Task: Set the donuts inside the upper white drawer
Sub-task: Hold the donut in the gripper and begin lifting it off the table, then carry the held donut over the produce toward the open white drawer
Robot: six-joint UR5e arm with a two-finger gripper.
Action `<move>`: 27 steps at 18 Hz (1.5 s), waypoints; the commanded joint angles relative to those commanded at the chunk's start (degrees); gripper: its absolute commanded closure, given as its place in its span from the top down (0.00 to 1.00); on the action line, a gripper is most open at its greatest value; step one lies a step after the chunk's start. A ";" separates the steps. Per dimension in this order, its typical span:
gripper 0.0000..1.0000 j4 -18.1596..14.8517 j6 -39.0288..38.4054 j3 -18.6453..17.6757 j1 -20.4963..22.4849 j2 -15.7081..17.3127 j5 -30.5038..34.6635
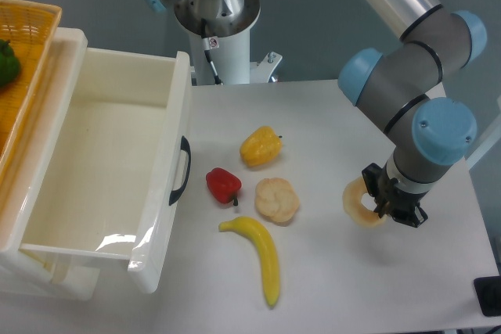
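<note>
A smooth pale beige ring donut (359, 202) is held on edge in my gripper (383, 202) at the right side of the table, a little above the surface. The gripper is shut on its rim. A lumpy bun-like donut (276, 199) lies on the table in the middle, left of the gripper. The upper white drawer (94, 170) with a curved black handle (182, 170) stands pulled open at the left, and its inside shows nothing in it.
A yellow pepper (261, 147), a red pepper (223, 184) and a banana (257, 253) lie around the bun donut. A yellow wicker basket (23, 76) with a green item (6, 62) sits far left. The robot base (219, 29) stands at the back.
</note>
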 joint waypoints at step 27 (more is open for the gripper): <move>0.00 -14.77 -18.17 -2.90 -7.11 17.13 -15.72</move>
